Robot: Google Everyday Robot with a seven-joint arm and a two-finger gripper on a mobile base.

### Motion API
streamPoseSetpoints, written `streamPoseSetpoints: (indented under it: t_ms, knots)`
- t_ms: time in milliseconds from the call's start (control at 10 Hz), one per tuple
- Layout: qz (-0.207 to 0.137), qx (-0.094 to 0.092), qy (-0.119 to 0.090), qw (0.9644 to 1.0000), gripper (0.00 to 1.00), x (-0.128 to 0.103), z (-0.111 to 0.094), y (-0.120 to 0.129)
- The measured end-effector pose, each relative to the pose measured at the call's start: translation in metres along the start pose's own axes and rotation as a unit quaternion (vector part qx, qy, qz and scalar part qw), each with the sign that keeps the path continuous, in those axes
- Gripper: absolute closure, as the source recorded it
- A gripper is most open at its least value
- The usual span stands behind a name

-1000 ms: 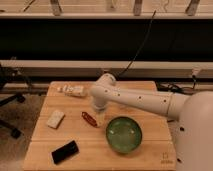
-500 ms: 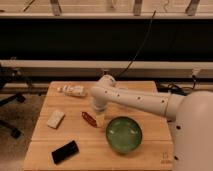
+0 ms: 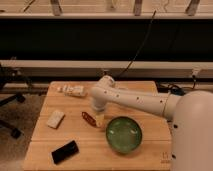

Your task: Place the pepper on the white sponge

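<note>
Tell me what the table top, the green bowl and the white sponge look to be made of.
The table top looks like wood: pale, matte, faint grain lines. The green bowl is likely glazed ceramic or plastic, since its inside shines. The white sponge looks like soft foam: dull cream with rounded edges. The end effector hangs close beside the pepper, between it and the bowl.

gripper (image 3: 99, 120) is seen mid table (image 3: 75, 134), just beside pepper (image 3: 89, 118) | 1 bare strip is left between pepper and white sponge (image 3: 55, 119) | front-right is blocked by green bowl (image 3: 123, 134) | front-left corner is occupied by black rectangle (image 3: 65, 151) | back edge is occupied by lumpy white object (image 3: 74, 90)
</note>
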Motion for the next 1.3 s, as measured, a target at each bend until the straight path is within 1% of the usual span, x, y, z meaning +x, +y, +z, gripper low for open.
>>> streamPoseSetpoints:
  t_ms: [100,200,300,500,900,1000,1100,1200,1300]
  knots:
    - [0.001,-0.001,0.001,1.0000,0.20,0.000,0.000,0.000]
    - [0.002,-0.007,0.002,1.0000,0.20,-0.002,0.000,0.002]
    - [0.000,-0.017,0.002,0.9999,0.20,-0.011,0.008,0.005]
    - [-0.003,-0.027,0.002,0.9996,0.20,-0.021,0.016,0.006]
    - [-0.006,-0.029,-0.004,0.9996,0.21,-0.032,0.029,0.003]
    - [-0.005,-0.029,-0.005,0.9995,0.26,-0.031,0.030,0.003]
    - [-0.006,-0.030,-0.004,0.9995,0.34,-0.031,0.032,0.003]
    - [-0.007,-0.031,-0.004,0.9995,0.44,-0.032,0.034,0.002]
    - [-0.007,-0.033,-0.003,0.9994,0.58,-0.030,0.035,0.003]
